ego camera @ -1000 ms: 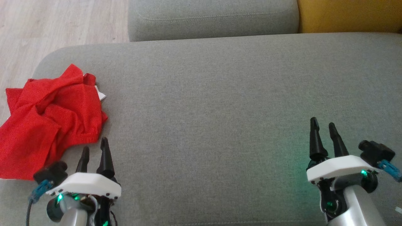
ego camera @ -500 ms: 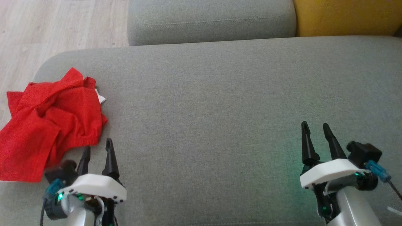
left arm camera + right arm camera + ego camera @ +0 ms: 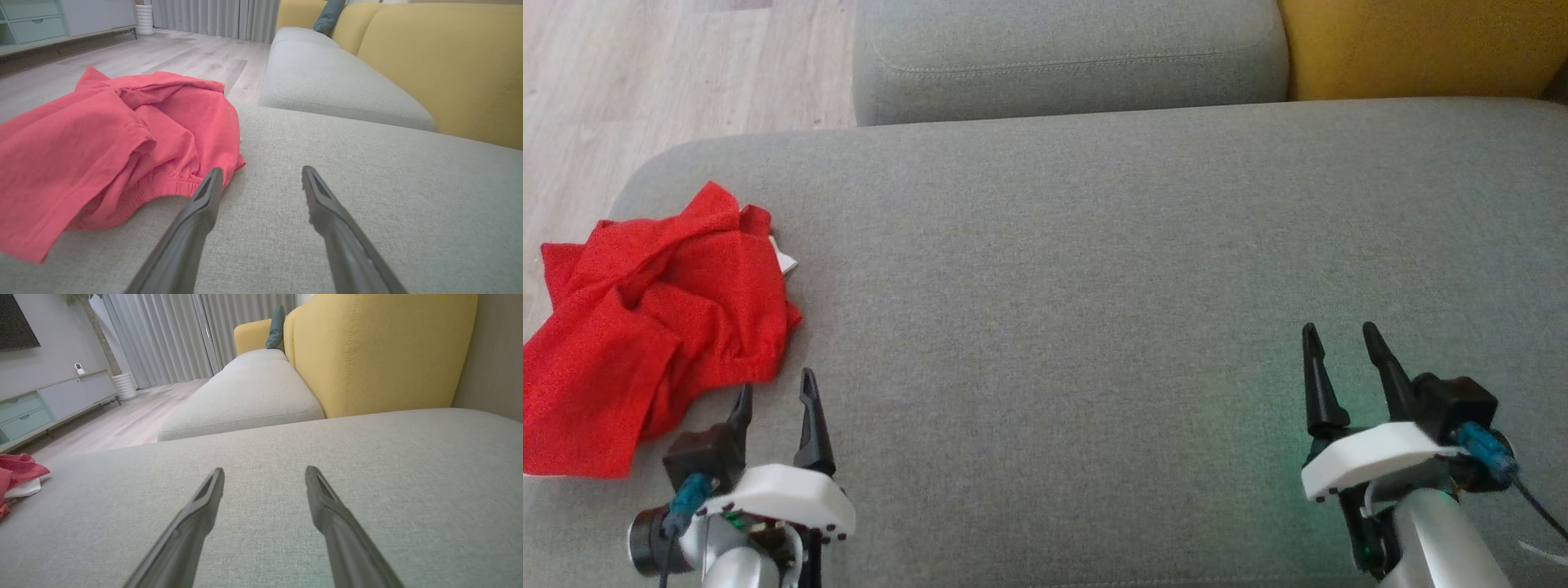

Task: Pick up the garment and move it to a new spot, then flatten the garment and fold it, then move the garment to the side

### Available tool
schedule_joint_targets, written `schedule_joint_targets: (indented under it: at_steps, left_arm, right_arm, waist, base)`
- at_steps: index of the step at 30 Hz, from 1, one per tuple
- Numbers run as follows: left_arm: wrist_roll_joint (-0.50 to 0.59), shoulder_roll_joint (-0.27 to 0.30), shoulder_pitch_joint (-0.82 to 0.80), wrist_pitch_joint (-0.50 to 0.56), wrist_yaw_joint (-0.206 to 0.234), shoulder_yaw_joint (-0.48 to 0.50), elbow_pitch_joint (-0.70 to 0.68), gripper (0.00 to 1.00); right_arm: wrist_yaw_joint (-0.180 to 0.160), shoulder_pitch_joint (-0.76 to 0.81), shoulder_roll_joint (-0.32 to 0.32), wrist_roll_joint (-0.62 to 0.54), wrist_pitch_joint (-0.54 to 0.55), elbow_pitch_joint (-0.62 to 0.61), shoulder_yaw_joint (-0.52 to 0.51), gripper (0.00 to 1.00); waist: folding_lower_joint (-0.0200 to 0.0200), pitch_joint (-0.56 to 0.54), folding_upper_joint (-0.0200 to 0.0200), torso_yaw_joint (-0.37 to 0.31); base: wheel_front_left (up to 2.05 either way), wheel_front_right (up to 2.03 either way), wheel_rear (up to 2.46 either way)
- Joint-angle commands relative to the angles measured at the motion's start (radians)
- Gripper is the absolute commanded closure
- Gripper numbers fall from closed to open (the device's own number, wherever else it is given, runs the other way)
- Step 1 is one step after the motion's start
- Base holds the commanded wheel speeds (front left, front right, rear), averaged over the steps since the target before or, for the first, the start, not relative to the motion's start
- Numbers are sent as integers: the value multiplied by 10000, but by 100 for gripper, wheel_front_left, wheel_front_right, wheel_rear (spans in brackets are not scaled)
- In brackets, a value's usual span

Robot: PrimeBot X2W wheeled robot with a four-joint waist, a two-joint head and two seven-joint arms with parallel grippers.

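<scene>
Head view has the left gripper (image 3: 774, 382) over the grey sofa seat (image 3: 1078, 269), fingers spread and holding nothing. Just ahead and to its left lies the crumpled red garment (image 3: 645, 327), close beside its left fingertip. Well to its right, the right gripper (image 3: 1339, 328) hovers, also spread and empty.

Left gripper (image 3: 774, 382) and right gripper (image 3: 1339, 328) share tapered black fingers (image 3: 809, 418), white shells (image 3: 786, 495), silver forearms (image 3: 1433, 541) (blue-plugged cables (image 3: 1485, 449)).

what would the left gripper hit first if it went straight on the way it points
Probably the red garment: the left gripper is open, and its outer finger lines up with the hem just ahead; the other would pass over bare grey sofa cushion.
</scene>
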Motion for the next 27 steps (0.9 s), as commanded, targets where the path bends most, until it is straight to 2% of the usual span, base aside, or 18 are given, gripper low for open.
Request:
schedule_joint_targets:
  at_steps: [1, 9, 21, 27]
  left_arm:
    - [393, 183, -366, -163, 109, 212, -345, 0]
    - [1234, 200, -440, -397, 231, 167, -274, 0]
    - [1030, 199, -386, -398, 359, 187, -316, 0]
    - [1002, 199, -410, -398, 338, 92, -319, 0]
  right_arm:
    - [72, -379, -79, -441, -217, -247, 157, 0]
    - [75, -467, -85, -1427, -453, -115, 102, 0]
    - [75, -436, -85, -1415, -454, -151, 113, 0]
    - [75, -446, -85, -1336, -454, -196, 493, 0]
  waist:
    - [0, 11, 0, -15]
    - [0, 23, 0, -33]
    - [0, 88, 0, 118]
    - [0, 139, 0, 625]
  base:
    - [0, 0, 0]
    - [0, 0, 0]
    - [0, 0, 0]
    - [0, 0, 0]
